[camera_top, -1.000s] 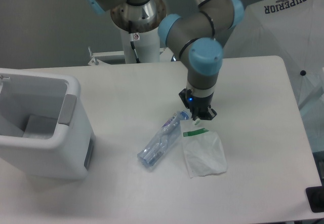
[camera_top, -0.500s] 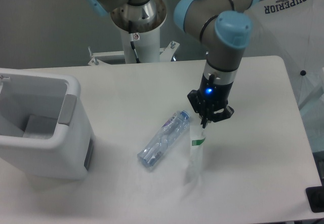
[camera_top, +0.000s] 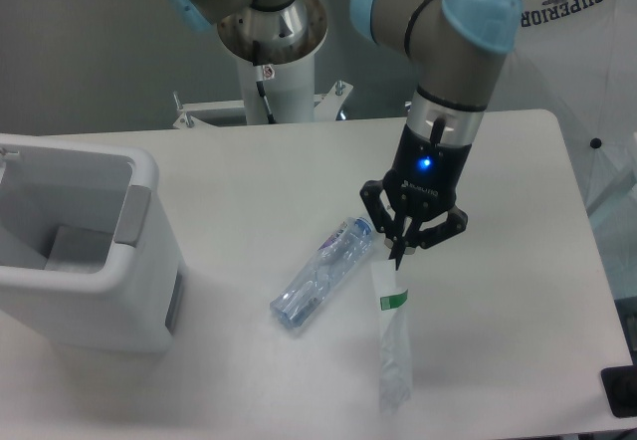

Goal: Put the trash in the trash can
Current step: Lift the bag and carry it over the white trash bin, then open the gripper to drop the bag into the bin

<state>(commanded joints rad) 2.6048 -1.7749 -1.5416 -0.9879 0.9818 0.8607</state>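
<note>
My gripper is shut on the top edge of the clear plastic bag, which hangs down from it with its green-and-white header card just below the fingers. The bag's lower end reaches near the table's front. A crushed clear bottle with a blue cap lies on the table just left of the gripper, cap pointing toward it. The white trash can with a grey side panel stands at the far left, its opening facing up.
The robot's base column rises at the back centre. A white cover marked SUPERIOR sits beyond the table's right edge. A dark object shows at the bottom right corner.
The gripper has lifted the bag off the table, so it went from lying flat to hanging edge-on. The arm has shifted slightly right and toward the front. The bottle has not moved.
</note>
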